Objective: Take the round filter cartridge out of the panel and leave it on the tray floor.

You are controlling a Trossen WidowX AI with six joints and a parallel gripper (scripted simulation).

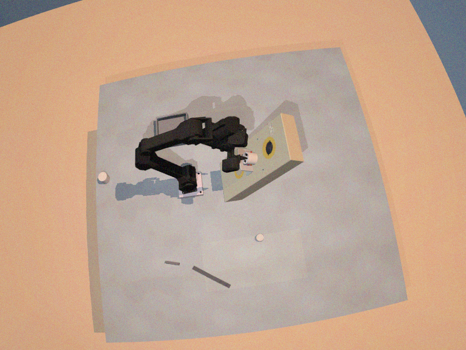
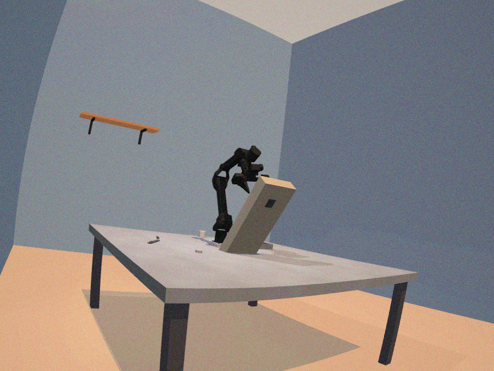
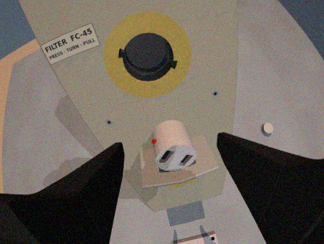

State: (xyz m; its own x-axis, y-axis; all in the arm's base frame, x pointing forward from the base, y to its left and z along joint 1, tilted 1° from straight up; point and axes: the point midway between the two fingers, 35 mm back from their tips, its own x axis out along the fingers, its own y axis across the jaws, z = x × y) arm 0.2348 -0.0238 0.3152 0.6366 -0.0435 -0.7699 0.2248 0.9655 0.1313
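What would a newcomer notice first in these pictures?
The yellow ring around the dark vacant socket on the tilted service panel. Below it, the white filter cartridge lies on a small tray on the panel face, slots toward the wrist camera. The open gripper holds nothing.

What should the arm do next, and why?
Probably close on the white cartridge and lift it. The white cartridge is out of its dark socket and seems to lie on the small tray; the gripper is open, both fingers wide of it.
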